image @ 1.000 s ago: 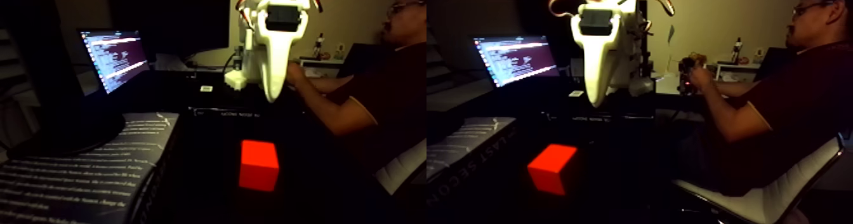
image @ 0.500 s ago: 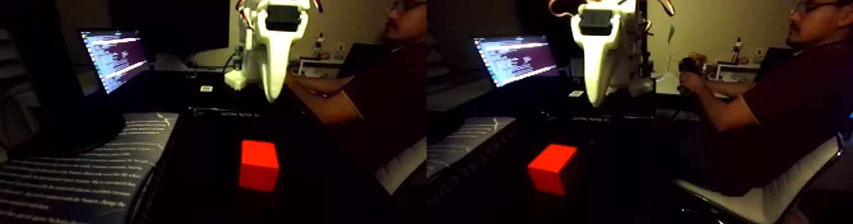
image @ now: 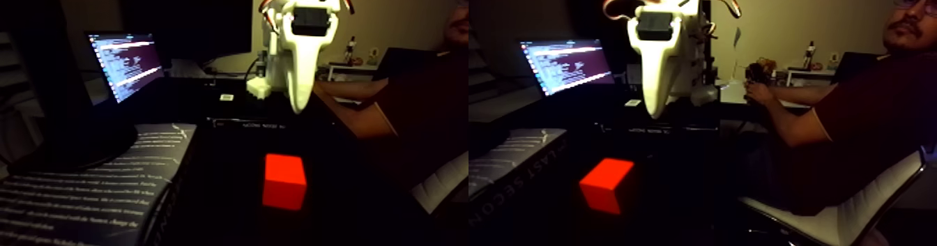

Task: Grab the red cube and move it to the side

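The red cube (image: 284,181) rests on the dark tabletop in the left half of the fixed view and appears again in the right half as the cube (image: 608,185). My white gripper (image: 300,109) hangs point-down above and behind it, well clear of it. In the right half the same gripper (image: 655,114) shows one tapered tip with no gap, so it looks shut with nothing held.
A laptop (image: 125,64) with a lit screen stands at the back left. A printed book (image: 90,186) lies left of the cube. A person (image: 857,130) sits at the right on a white chair (image: 836,210), hands on a small device (image: 756,78). The room is dim.
The person has leaned back and to the right. My gripper and the cube have not moved.
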Tool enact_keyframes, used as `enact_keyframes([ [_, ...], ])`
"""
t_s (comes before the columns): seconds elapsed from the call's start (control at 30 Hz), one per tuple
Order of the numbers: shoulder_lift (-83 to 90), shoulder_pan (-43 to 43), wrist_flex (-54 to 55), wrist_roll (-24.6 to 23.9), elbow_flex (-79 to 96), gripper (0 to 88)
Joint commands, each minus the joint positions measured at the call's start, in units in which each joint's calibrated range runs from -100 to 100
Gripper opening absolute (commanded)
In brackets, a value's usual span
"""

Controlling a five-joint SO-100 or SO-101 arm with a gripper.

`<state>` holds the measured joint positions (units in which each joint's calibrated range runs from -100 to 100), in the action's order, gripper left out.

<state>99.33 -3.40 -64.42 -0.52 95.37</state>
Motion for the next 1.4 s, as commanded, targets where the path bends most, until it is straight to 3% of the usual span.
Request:
enact_keyframes([
  [0.0, 0.00, -0.27, -0.10, 0.12, -0.18, 2.5],
  [0.27, -0.50, 0.32, 3.78, 0.34, 0.36, 2.7],
  [0.5, -13.44, 0.07, 11.13, 5.08, -3.90, 2.7],
  [0.73, -32.10, 1.57, 10.62, 16.14, -17.32, 2.7],
  [1.13, -51.26, 0.73, -11.00, 23.86, -51.70, 2.7],
  [1.37, -59.41, 0.98, -11.93, 24.34, -55.15, 2.0],
])
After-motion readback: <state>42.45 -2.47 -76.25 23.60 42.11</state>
